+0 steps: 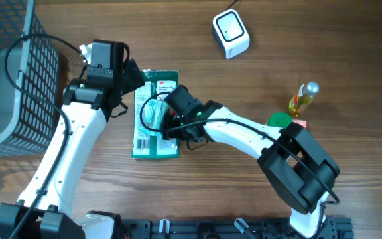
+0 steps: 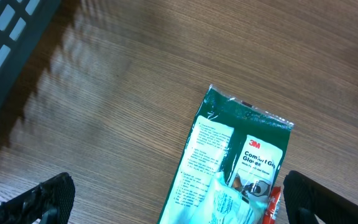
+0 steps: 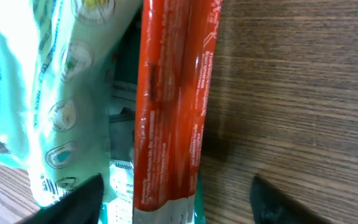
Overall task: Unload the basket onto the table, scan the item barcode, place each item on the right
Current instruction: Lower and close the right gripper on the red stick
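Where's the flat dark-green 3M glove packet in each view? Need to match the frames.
Overhead: the flat dark-green glove packet lies left of centre on the wooden table.
Left wrist: lower right of centre, running off the bottom edge.
Right wrist: only a sliver, lower left, between a mint-green pack and a red strip wrapper.
Shared landmark: the red strip wrapper, also at the bottom edge in the left wrist view; unclear overhead.

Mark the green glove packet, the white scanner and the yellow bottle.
glove packet [image 2: 257, 158]: left wrist view, on its white printed label.
scanner [image 1: 231, 33]: overhead view, on its top face.
bottle [image 1: 300, 101]: overhead view, on its yellow body below the cap.
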Action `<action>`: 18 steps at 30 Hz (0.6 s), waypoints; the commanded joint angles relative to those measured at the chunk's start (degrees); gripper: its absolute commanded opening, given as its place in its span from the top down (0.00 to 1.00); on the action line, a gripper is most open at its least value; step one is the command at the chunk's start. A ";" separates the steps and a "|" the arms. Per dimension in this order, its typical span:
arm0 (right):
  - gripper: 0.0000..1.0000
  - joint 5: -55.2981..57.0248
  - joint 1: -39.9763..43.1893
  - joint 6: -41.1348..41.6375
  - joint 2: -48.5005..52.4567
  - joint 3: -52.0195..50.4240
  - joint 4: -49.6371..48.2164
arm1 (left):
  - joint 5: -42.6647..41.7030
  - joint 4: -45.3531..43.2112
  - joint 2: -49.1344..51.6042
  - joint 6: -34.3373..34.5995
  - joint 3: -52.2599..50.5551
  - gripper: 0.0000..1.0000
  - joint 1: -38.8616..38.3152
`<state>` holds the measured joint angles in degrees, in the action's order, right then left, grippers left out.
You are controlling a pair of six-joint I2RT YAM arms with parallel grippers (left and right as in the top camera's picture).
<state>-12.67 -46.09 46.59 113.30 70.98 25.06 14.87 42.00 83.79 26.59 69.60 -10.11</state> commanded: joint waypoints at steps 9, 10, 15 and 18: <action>0.21 -0.63 -0.22 3.82 -1.27 1.49 -0.33 | -0.11 -0.13 0.22 -0.87 -0.15 0.00 0.26; 0.23 -0.44 -0.22 3.98 -1.36 1.95 -0.33 | -0.09 -0.13 0.22 -0.87 -0.15 0.00 0.26; 0.27 6.73 -0.24 4.33 -1.44 9.05 12.00 | -0.11 -0.13 0.22 -0.87 -0.15 0.00 0.26; 0.33 6.99 -0.57 4.44 -1.44 10.21 13.60 | -0.11 -0.13 0.22 -0.87 -0.15 0.00 0.26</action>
<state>-8.64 -46.11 50.15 112.88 79.11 37.87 14.87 42.02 83.79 26.59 69.60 -10.11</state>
